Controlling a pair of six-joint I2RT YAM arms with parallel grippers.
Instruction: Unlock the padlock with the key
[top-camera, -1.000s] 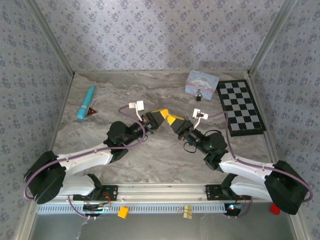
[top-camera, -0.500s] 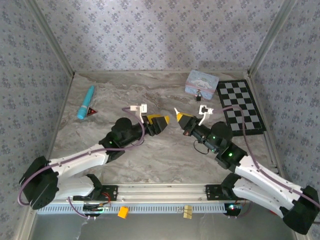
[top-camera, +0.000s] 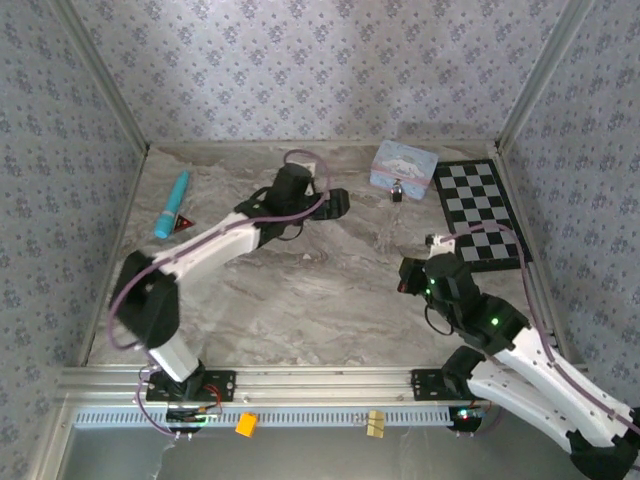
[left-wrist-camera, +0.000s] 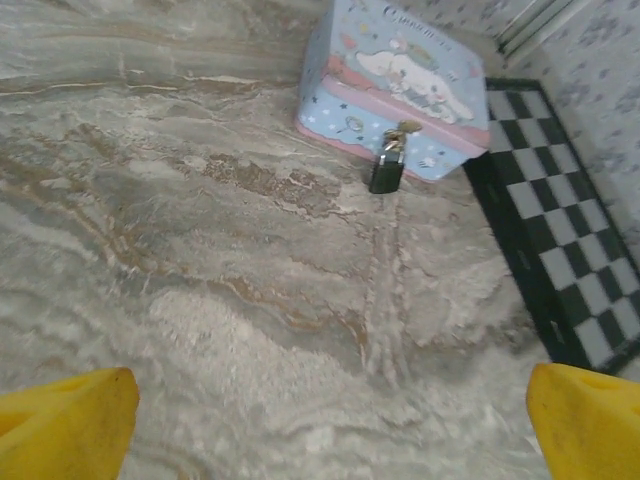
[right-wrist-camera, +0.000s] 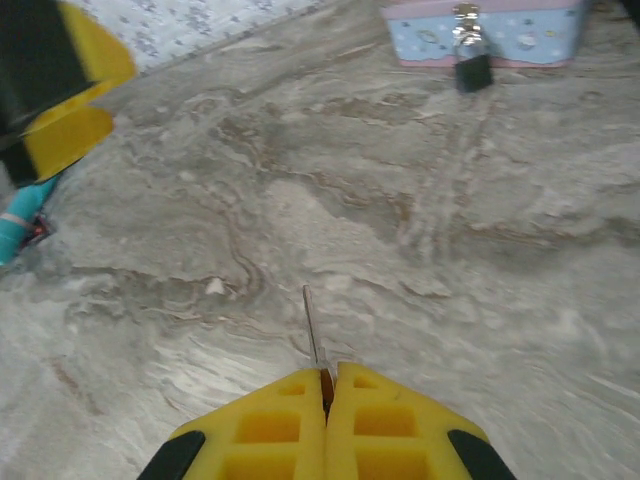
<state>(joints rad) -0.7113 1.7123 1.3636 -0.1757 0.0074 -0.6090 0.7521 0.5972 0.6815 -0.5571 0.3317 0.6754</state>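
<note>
Your left arm (top-camera: 215, 240): white shells, black joint housings; thin purple cable (top-camera: 300, 153) loops along it; right arm (top-camera: 520, 368) same white-and-black build, purple cable too; green lights (top-camera: 492, 322) you can spot on black elbow; left gripper (left-wrist-camera: 325, 425) fingers plain yellow wedges; right gripper (right-wrist-camera: 328, 388) fingers yellow, square recesses moulded in, black corners.

Insp. A: Far side of table (top-camera: 300, 300), pls.
Insp. B: Tin (top-camera: 405, 160) near far edge, right of ctr. Padlock (left-wrist-camera: 386, 172) against tin's front side. Game board (top-camera: 482, 212) just right of tin, along right edge.
A: Left side?
B: Tube (top-camera: 172, 203) near left edge, far half; small item (top-camera: 184, 224) just beside its near end.
A: Grippers?
B: L gripper (top-camera: 335, 203) left of tin, apart from it. R gripper (right-wrist-camera: 328, 375) nearer front edge, just left of board's near corner; key (right-wrist-camera: 313, 325) between its fingers.
</note>
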